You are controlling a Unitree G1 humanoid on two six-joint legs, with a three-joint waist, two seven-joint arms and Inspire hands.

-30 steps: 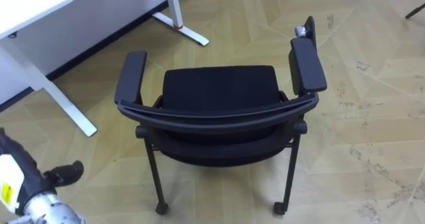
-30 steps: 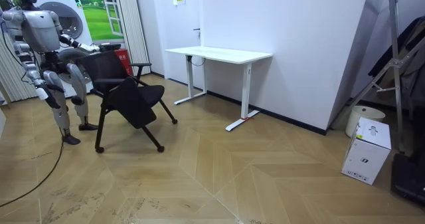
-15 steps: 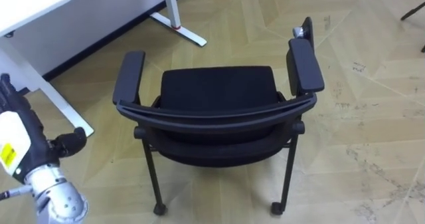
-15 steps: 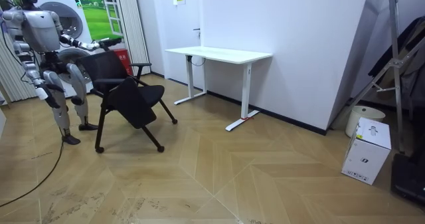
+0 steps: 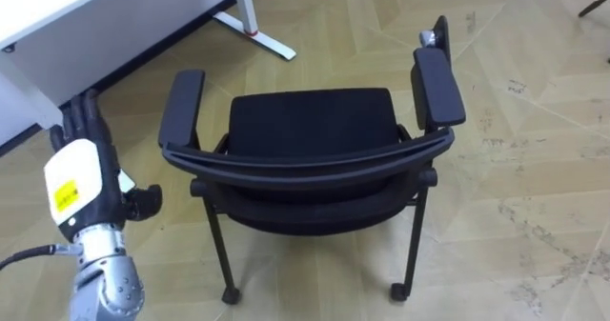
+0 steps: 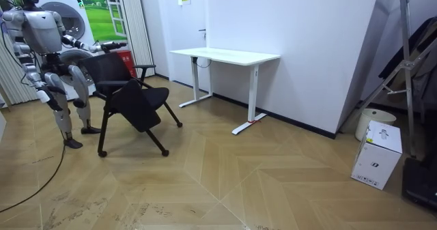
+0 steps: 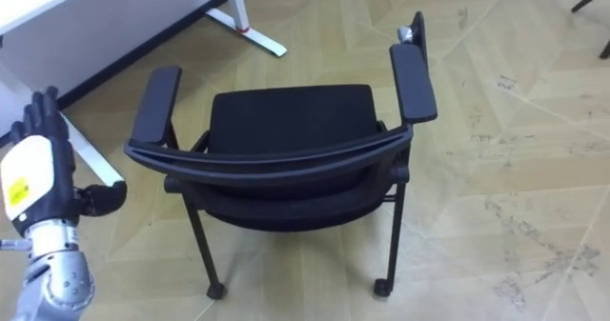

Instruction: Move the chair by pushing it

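Chair: black, with armrests, standing upright on the wooden floor, its backrest nearest the robot, which stands directly behind it. A white desk lies just beyond, to the chair's left. Left hand: raised beside the left armrest, apart from it, fingers straight, holding nothing. Right hand: low at the robot's side in the room view; open, holding nothing.
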